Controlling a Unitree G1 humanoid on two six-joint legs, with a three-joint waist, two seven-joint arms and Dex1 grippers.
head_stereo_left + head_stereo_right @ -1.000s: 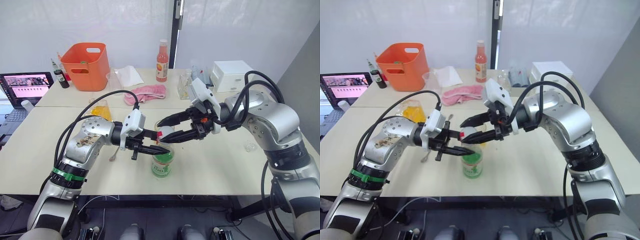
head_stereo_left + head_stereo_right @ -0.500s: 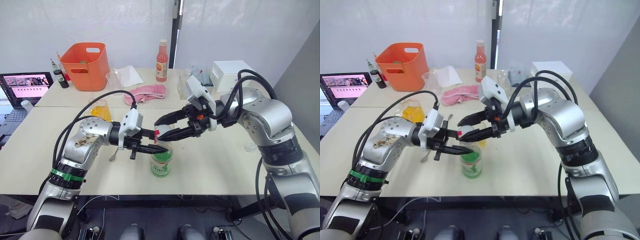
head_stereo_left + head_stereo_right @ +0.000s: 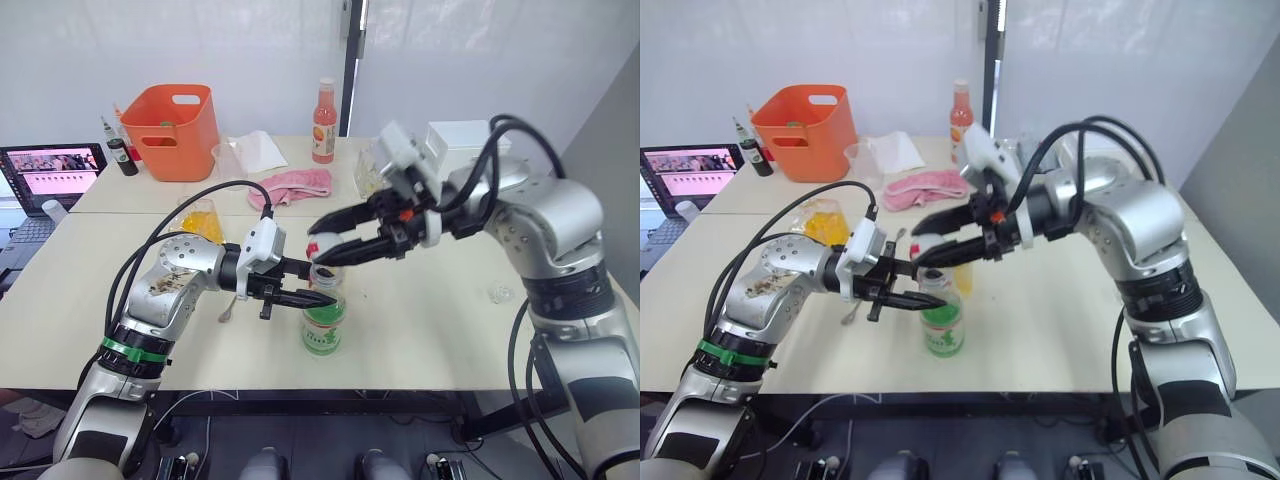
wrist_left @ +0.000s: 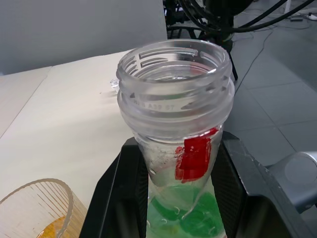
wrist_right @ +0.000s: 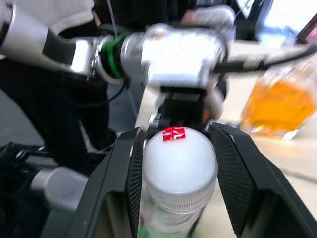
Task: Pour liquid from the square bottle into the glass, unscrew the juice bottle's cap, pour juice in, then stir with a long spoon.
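Left eye view, left gripper [image 3: 318, 294] clamping juice bottle [image 3: 323, 322] neck, right gripper [image 3: 316, 249] pinching cap [image 3: 312, 249] above

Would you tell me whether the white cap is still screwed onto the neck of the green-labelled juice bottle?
No: in the left wrist view the juice bottle shows a bare threaded open mouth, and the cap sits between the right gripper's fingers above it.
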